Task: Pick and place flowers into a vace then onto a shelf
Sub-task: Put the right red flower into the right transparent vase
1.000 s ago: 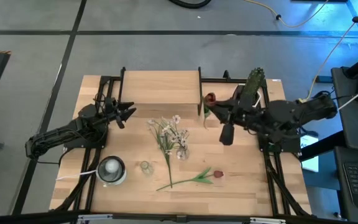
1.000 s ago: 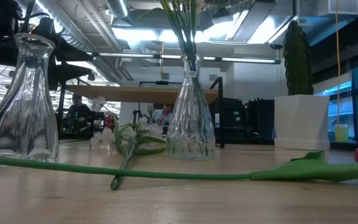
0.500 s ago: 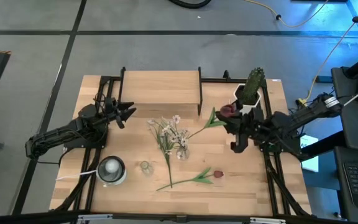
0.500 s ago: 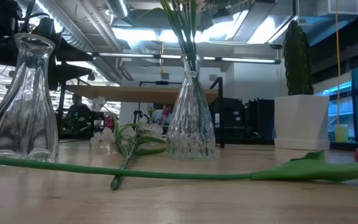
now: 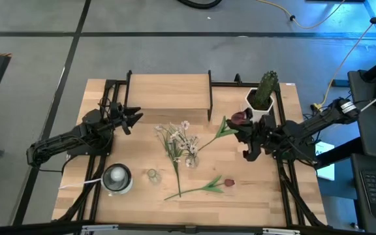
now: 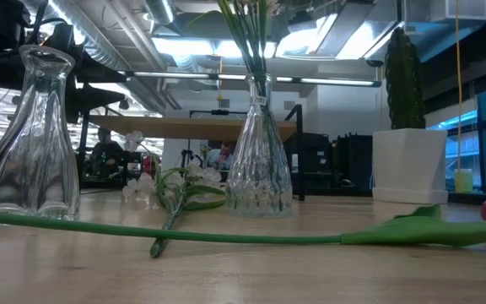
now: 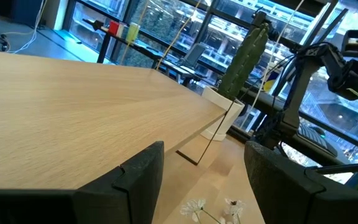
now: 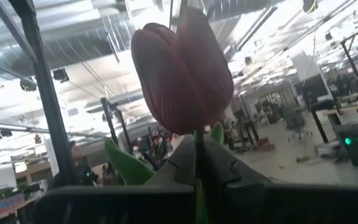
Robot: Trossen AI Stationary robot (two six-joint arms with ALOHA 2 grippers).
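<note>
High view: right claw (image 5: 245, 134) sits over the right part of the table (image 5: 260, 189), just in front of the cactus (image 5: 266, 90) in its white pot. It is pinched on a red-bud flower (image 5: 222, 128): dark bud at the claw, stem and leaf slanting away toward the table's middle. Left claw (image 5: 134, 119) hangs at the left side, by the shelf's (image 5: 168, 91) front left corner, fingers spread, nothing between them. White-blossom stems (image 5: 175, 138) stand in a small glass vase (image 5: 190, 159) mid-table. A second red-bud flower (image 5: 204, 187) lies flat near the front edge, well apart from both claws. One more glass vessel stands front left.

Low view: cut-glass vase (image 6: 259, 160) holds upright green stems (image 6: 248, 38). The lying flower's stem (image 6: 184, 230) runs across the foreground, leaf toward the right. A plain glass vase (image 6: 32, 135) is at left, cactus in white pot (image 6: 407, 152) at right. A person (image 6: 104, 152) sits in the room behind.

Left wrist view: both dark fingers (image 7: 135, 180) stand wide apart over the shelf board (image 7: 73, 112); white blossoms (image 7: 213, 208) lie beyond its edge.

Right wrist view: dark red bud (image 8: 182, 74) stands directly above the closed fingers (image 8: 219, 168), stem gripped between them. The contact point itself is shadowed, so probably held high on the stem under the bud.
</note>
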